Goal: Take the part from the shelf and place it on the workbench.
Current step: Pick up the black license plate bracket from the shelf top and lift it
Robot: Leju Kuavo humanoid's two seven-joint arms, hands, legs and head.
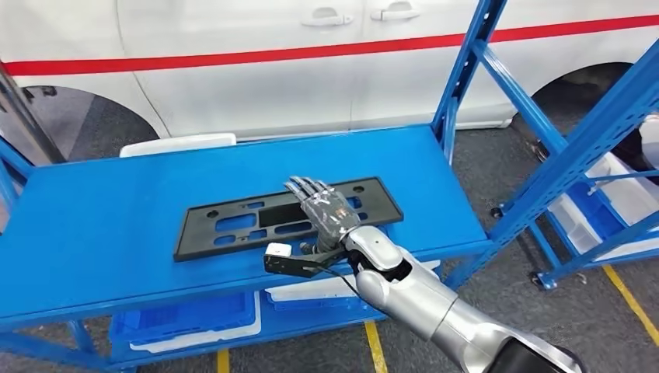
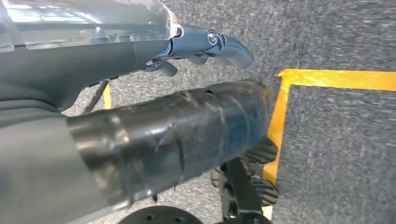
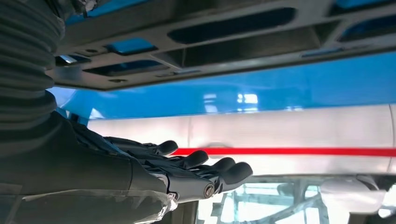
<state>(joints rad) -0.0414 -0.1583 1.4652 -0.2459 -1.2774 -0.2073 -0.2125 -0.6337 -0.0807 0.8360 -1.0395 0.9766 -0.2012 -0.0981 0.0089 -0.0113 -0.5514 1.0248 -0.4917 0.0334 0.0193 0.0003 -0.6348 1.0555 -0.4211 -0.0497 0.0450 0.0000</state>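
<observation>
A flat black part with several cutouts lies on the blue shelf top, a little right of its middle. My right hand is stretched out flat over the part's right half, holding nothing. In the right wrist view the fingers reach forward with a gap between them and the part, which lies on the blue shelf surface. My left hand hangs over grey floor, with nothing in it and its fingers loosely extended.
A white car with a red stripe stands close behind the shelf. A blue upright rises at the shelf's back right corner, and a second blue rack stands to the right. White bins sit on the lower level. Yellow floor lines mark the ground.
</observation>
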